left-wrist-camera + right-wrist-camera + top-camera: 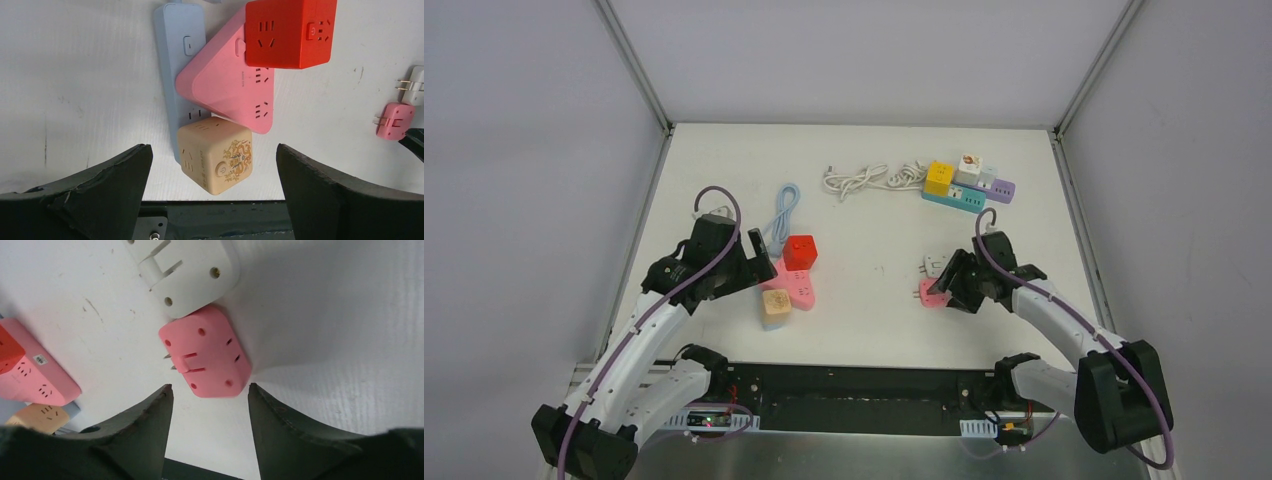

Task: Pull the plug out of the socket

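My right pincer (209, 387) is spread, its tips on each side of the pink plug (205, 352), which lies loose on the table (350, 315) right beside a white plug (185, 270). My left pincer (214, 148) is spread wide by a tan cube (215, 155).

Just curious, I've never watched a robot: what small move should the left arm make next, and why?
Probably lower the left tool around the beige cube. Its fingers stand wide open on either side of that cube, which sits on the end of the blue strip, so a short descent should let them close on it and pull.
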